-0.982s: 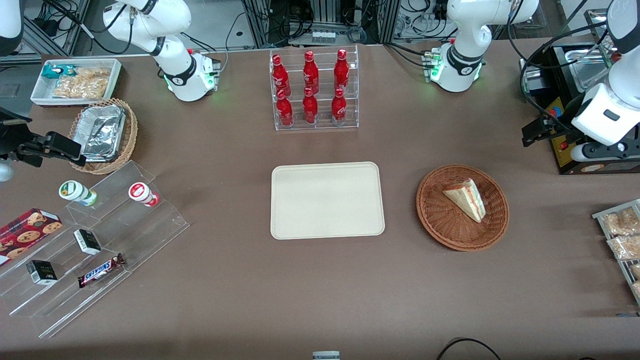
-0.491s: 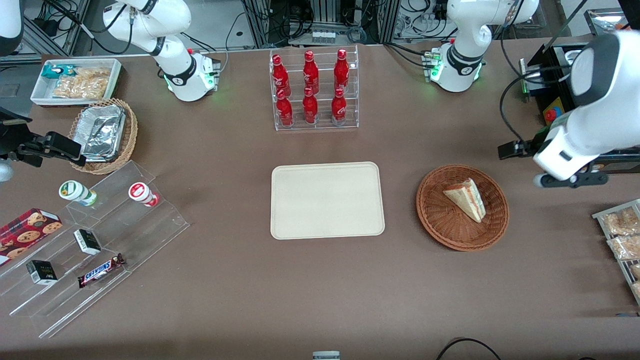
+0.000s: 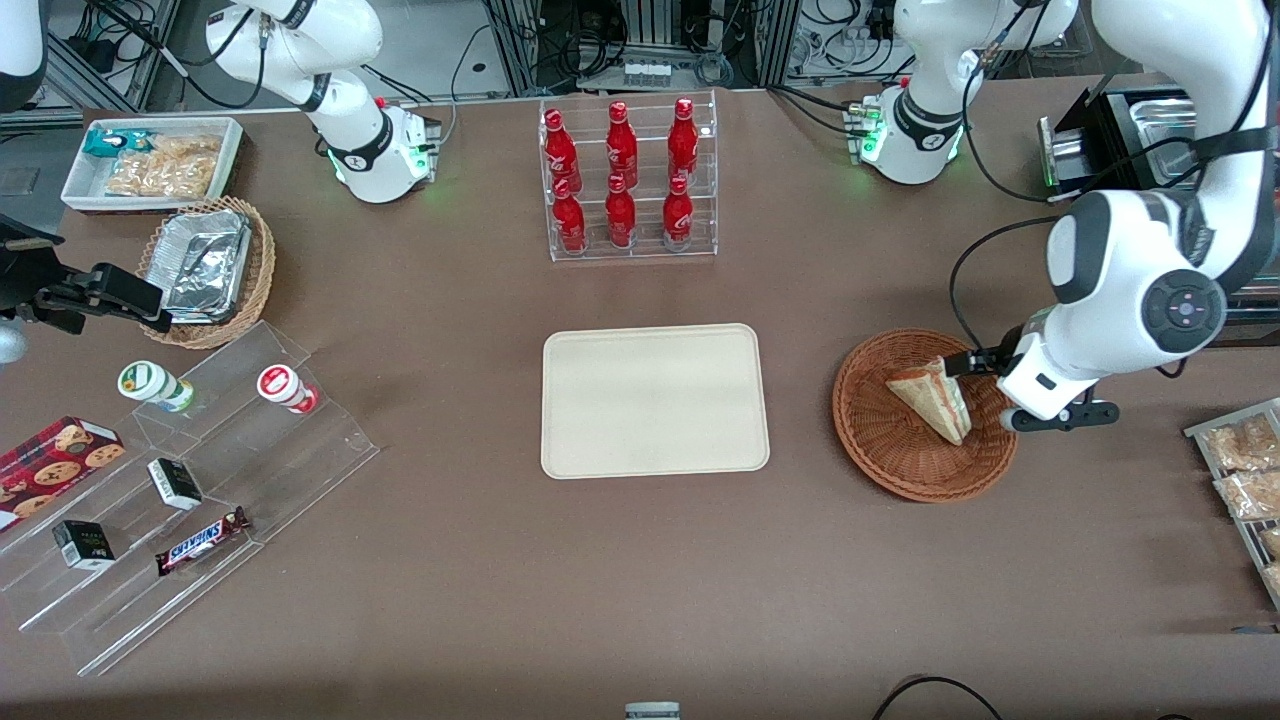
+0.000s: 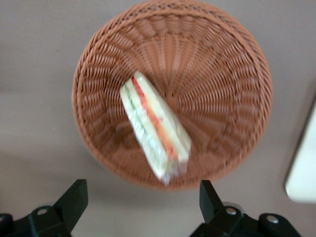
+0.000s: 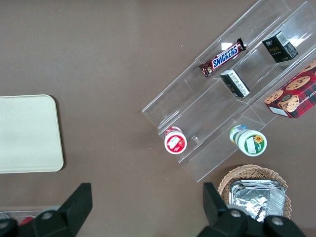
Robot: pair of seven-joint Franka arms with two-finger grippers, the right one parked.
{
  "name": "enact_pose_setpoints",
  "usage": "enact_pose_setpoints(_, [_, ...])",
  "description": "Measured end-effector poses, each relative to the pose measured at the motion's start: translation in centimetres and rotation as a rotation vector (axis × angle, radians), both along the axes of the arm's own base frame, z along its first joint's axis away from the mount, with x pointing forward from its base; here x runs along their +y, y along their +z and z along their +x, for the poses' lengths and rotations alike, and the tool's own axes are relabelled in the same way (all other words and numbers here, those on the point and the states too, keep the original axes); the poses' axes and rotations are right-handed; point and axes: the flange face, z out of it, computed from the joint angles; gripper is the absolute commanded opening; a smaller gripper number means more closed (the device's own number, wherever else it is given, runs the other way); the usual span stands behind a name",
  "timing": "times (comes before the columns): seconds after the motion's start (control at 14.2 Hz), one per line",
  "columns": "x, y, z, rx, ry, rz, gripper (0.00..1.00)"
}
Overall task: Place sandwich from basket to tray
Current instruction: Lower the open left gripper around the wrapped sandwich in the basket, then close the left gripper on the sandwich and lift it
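Observation:
The sandwich (image 3: 935, 398), a pale bread wedge with red, orange and green filling, lies in the reddish-brown wicker basket (image 3: 880, 470). My left gripper (image 3: 985, 385) hangs over the basket's rim on the working arm's side, above the sandwich's end. In the left wrist view the sandwich (image 4: 155, 128) lies slanted in the basket (image 4: 222, 59). The gripper (image 4: 140, 202) is open there, both fingers (image 4: 74, 200) wide apart, with only bare table between them just outside the rim. The cream tray (image 3: 655, 400) lies flat beside the basket, toward the parked arm, with nothing on it; its corner (image 4: 303, 173) shows too.
A clear rack of red bottles (image 3: 628, 180) stands farther from the front camera than the tray. A black appliance (image 3: 1130, 150) and a rack of snack packets (image 3: 1245, 470) sit at the working arm's end. Acrylic steps with snacks (image 3: 190, 480), a foil-tray basket (image 3: 205, 265) and a white bin (image 3: 150, 160) are at the parked arm's end.
My left arm has come almost straight down toward the basket; the gripper now hangs over the basket's rim. Sandwich, basket and tray have not moved.

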Motion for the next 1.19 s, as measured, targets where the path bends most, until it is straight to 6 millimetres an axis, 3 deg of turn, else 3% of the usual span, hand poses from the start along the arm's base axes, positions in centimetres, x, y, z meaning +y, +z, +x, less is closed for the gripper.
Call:
enact_pose_setpoints(0.28, [-1.1,-4.7,-2.3,-0.091,0.216,0.023,1.0])
enact_pose_setpoints(0.63, [-1.2,-5.3,-3.5,-0.142,0.549,0.051,1.0])
enact_pose_setpoints(1.05, [-0.8,-9.3,-6.1,-0.216,0.73,0.034,1.0])
enact_pose_setpoints(1.12, [-0.8,-9.6,-6.1,-0.212,0.744,0.037,0.96])
enact_pose_setpoints(1.19, [-0.9,-9.9,-6.2,-0.21,0.754,0.037,0.78])
